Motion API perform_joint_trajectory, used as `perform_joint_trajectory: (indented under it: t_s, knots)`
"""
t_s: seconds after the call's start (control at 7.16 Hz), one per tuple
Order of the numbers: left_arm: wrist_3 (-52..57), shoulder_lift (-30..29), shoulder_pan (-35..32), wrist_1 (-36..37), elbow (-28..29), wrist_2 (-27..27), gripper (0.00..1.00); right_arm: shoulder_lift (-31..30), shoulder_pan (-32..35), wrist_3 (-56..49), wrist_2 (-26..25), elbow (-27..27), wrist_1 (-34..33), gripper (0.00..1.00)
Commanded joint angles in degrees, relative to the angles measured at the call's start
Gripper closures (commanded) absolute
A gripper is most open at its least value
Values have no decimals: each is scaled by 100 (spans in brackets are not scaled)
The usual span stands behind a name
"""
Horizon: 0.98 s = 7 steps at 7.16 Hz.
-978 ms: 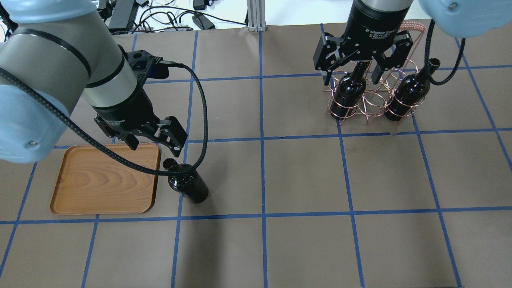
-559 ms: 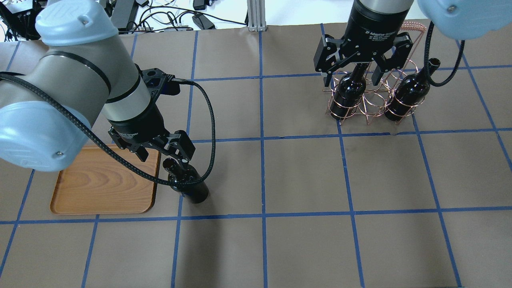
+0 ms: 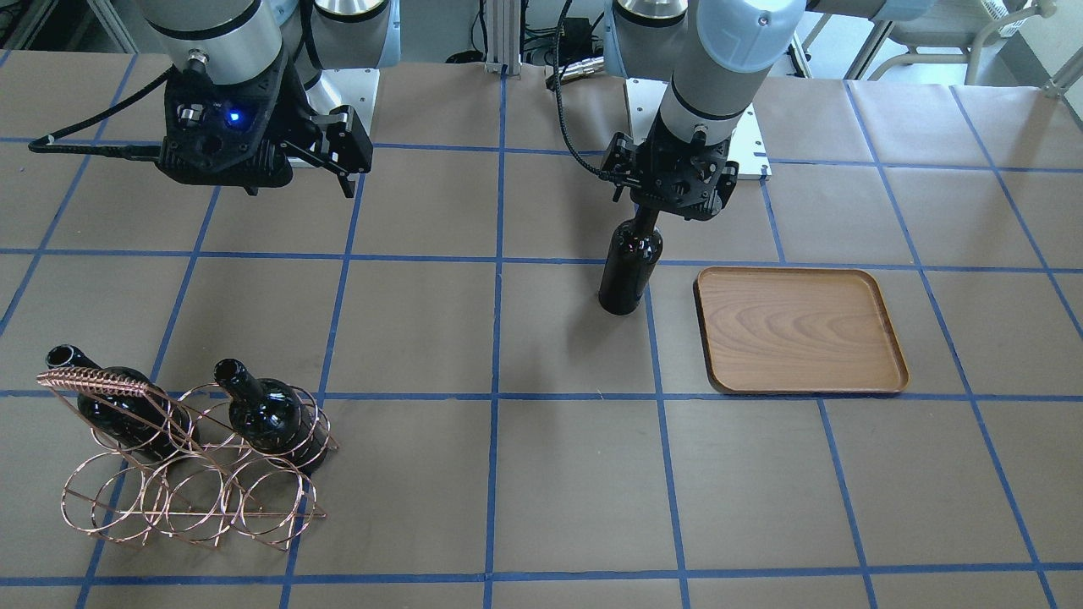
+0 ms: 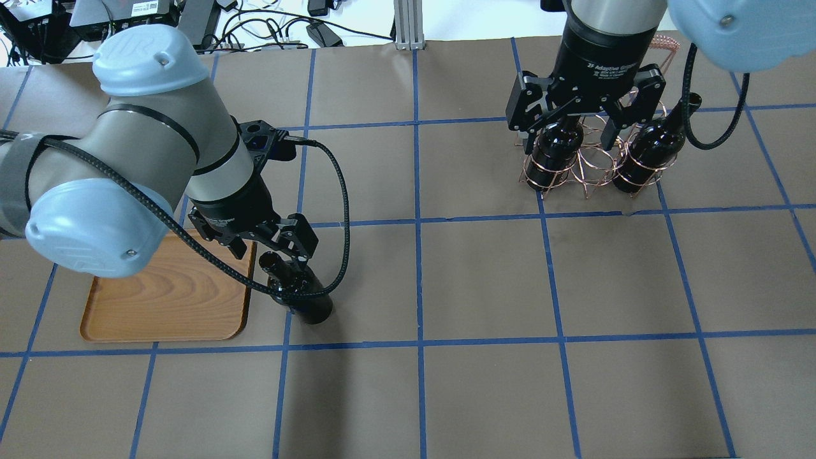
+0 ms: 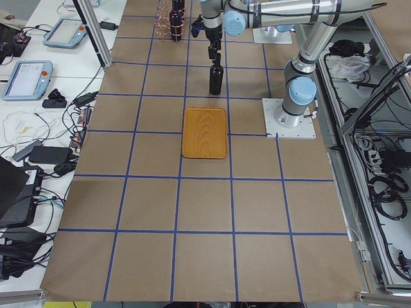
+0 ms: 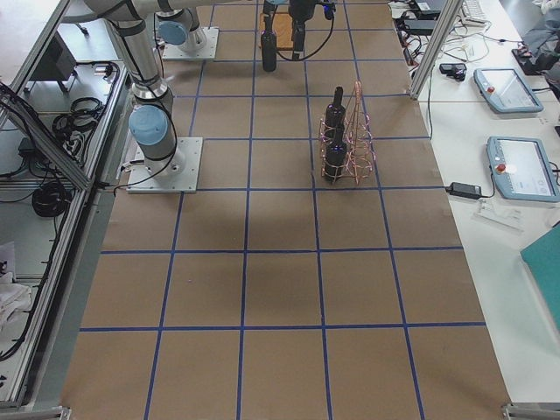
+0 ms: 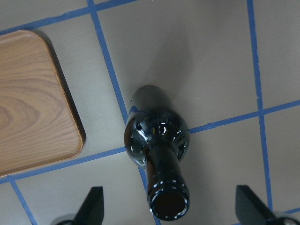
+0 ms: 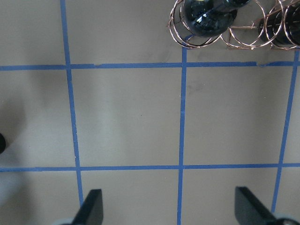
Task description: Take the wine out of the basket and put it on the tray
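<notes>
One wine bottle (image 4: 305,299) stands upright on the table just right of the wooden tray (image 4: 159,299), apart from its rim. My left gripper (image 4: 271,252) is open directly over it; in the left wrist view its fingertips (image 7: 93,208) flank the bottle's mouth (image 7: 168,205) without touching. Two more wine bottles (image 3: 271,419) (image 3: 118,406) lean in the copper wire basket (image 3: 186,495). My right gripper (image 3: 296,178) is open and empty, held high on the robot's side of the basket; its wrist view shows the basket (image 8: 243,40) at the top edge.
The tray (image 3: 795,330) holds nothing. The table is brown paper with blue tape grid lines. The left arm's black cable (image 4: 338,210) loops to the right of the standing bottle. Cables and boxes lie beyond the table's far edge (image 4: 268,25).
My left gripper has moved down onto the standing bottle's neck, still open. My right gripper has drifted slightly back toward the robot, still open.
</notes>
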Motion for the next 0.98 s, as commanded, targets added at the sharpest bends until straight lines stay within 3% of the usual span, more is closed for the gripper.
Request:
perform_joint_trajectory:
  t_s: [0.0,0.7,0.84]
  knots:
    - [0,-76,0,2,-3,-7,20,-15,-4,2,-5,22,-145,0]
    - [0,-208,0,125,14,-7,26,-16,-21,10,-40,22,-735,0]
    - [0,-208,0,125,14,-7,34,-24,-21,11,-40,22,-727,0]
